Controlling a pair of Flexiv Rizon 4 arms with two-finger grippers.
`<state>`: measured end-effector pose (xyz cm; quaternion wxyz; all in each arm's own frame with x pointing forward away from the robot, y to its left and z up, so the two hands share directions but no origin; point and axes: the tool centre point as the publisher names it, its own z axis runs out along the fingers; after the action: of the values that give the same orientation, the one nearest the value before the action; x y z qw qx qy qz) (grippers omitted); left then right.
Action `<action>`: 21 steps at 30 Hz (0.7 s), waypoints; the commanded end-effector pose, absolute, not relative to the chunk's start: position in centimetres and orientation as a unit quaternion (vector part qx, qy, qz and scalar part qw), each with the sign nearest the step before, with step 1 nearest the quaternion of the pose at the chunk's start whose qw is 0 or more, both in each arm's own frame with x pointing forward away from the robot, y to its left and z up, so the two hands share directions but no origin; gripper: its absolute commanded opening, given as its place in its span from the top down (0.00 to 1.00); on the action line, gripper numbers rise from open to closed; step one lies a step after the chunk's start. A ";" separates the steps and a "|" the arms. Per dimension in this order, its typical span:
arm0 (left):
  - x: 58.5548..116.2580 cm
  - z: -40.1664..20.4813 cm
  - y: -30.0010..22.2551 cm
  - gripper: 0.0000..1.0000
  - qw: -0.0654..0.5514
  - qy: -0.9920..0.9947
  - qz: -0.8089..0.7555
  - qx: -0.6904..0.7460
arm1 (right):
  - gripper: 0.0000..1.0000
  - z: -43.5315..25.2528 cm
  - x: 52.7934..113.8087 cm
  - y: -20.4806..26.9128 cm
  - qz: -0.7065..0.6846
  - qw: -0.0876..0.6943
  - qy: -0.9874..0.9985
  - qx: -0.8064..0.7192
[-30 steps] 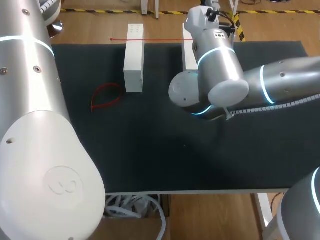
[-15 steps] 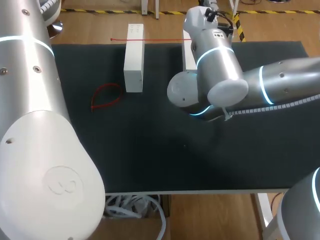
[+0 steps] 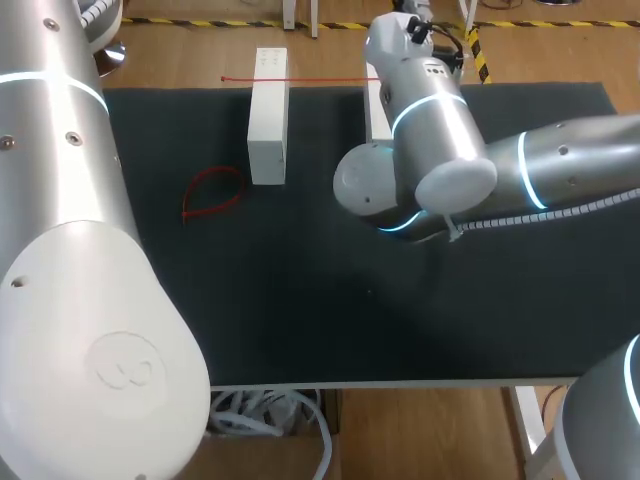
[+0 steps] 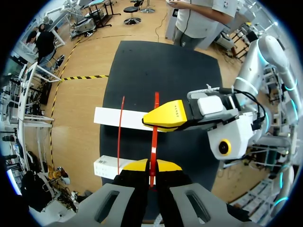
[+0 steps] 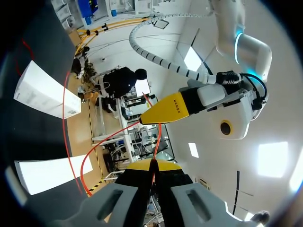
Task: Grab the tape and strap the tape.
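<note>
Pincers at work: left gripper (image 4: pixel 151 166) and right gripper (image 5: pixel 154 165) each clamp the red tape (image 4: pixel 154 139), bending it, apparently to thread a loop.

The table mat (image 3: pixel 300 320) is plain black. The nearer block (image 3: pixel 268 120) and the farther block (image 3: pixel 373 112) are both plain white. The tape (image 4: pixel 154 132) is uniform red. The loop (image 3: pixel 213 192) is the same red. The left arm (image 3: pixel 60 200) and the right arm (image 3: pixel 570 165) have silver-grey shells, white joint caps and thin cyan light rings. The left gripper (image 4: pixel 151 164) and the right gripper (image 5: pixel 152 165) have bright yellow tips on black fingers, with grey housings
</note>
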<state>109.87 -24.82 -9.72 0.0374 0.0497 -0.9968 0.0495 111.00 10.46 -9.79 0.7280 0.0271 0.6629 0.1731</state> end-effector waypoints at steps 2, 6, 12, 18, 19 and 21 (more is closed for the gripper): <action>110.1 -9.4 -25.1 1.00 0.041 -0.997 0.045 0.050 | 1.00 -9.6 110.9 10.6 0.175 0.725 0.666 0.024; 110.1 -9.4 -25.1 1.00 0.041 -0.997 0.045 0.050 | 1.00 -9.6 110.9 10.7 0.176 0.725 0.665 0.023; 110.1 -9.4 -25.1 1.00 0.041 -0.997 0.045 0.050 | 1.00 -9.6 110.8 11.0 0.179 0.724 0.666 0.020; 110.1 -9.4 -25.1 1.00 0.041 -0.997 0.045 0.050 | 1.00 -9.5 110.9 11.2 0.180 0.725 0.665 0.018; 110.1 -9.4 -25.1 1.00 0.041 -0.997 0.045 0.050 | 1.00 -9.5 110.8 11.2 0.181 0.725 0.665 0.018; 110.1 -9.4 -25.1 1.00 0.041 -0.997 0.045 0.050 | 1.00 -9.5 110.8 11.3 0.182 0.724 0.665 0.018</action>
<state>109.87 -24.78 -9.69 0.0373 0.0498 -0.9968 0.0493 110.78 11.28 -9.72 0.7262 0.0199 0.6629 0.1809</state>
